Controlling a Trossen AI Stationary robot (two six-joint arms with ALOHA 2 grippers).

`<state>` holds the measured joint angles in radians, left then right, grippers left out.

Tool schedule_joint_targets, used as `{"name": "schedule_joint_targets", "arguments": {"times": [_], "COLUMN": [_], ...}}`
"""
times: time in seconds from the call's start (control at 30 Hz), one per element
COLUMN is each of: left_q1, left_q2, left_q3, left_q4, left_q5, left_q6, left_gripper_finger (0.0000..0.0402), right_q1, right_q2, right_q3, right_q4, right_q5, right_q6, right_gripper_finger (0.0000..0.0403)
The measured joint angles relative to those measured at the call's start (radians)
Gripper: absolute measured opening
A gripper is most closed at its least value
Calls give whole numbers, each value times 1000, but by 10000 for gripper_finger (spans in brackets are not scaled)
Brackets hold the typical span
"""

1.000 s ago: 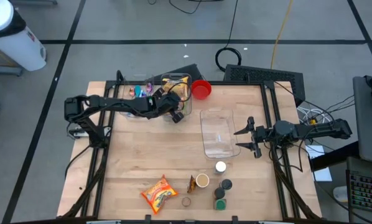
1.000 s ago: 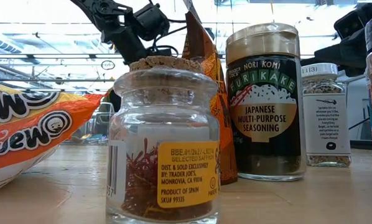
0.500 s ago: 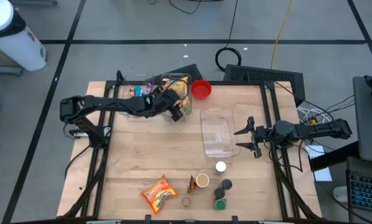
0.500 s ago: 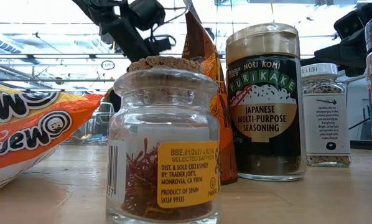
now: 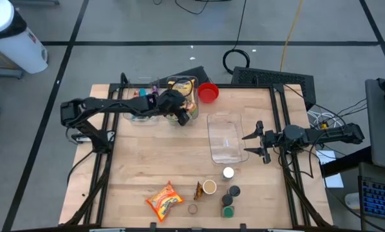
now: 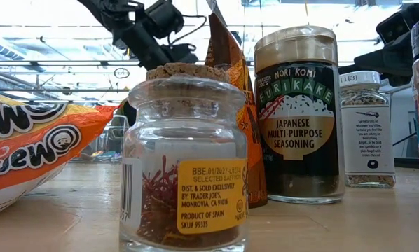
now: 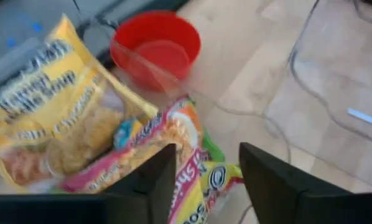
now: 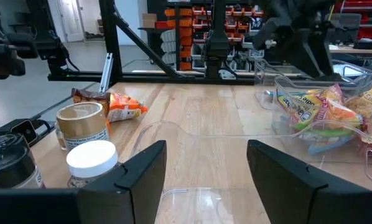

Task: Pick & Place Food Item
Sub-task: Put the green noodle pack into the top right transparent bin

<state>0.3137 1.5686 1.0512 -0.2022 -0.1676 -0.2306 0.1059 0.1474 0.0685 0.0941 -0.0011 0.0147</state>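
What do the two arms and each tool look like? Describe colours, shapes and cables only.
Both arms are dark, slim and jointed. The left arm carries a blocky black wrist unit with cables. The left tool and right tool each have two broad, flat, matte black fingers. No markings are visible.

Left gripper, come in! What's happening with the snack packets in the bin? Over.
Left gripper open, above the clear bin. Snack packets not gripped. Right gripper open, waiting by the empty tray. Nothing in the way.
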Motion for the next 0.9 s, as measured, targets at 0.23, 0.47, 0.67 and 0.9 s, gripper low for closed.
{"name": "schedule_joint_targets", "arguments": {"times": [0.23, 0.47, 0.67, 0.9], "left_q1": [31, 31, 22, 26], "left_q2": [16, 16, 54, 120], "left_q3": [0, 0, 0, -1], "left_q4": [-18, -53, -56, -62], "left_q5": [6, 12, 21, 29], "left_q6": [-14, -14, -15, -19], "left_gripper_finger": [50, 20, 11, 20], "right_q1": [0, 0, 0, 0], "right_q2": [0, 0, 0, 0], "right_q3": [0, 0, 0, 0], "right_q4": [0, 0, 0, 2], "right_q5": [0, 0, 0, 0], "right_q6": [0, 0, 0, 0], "right_gripper_finger": [216, 219, 216, 218]}}
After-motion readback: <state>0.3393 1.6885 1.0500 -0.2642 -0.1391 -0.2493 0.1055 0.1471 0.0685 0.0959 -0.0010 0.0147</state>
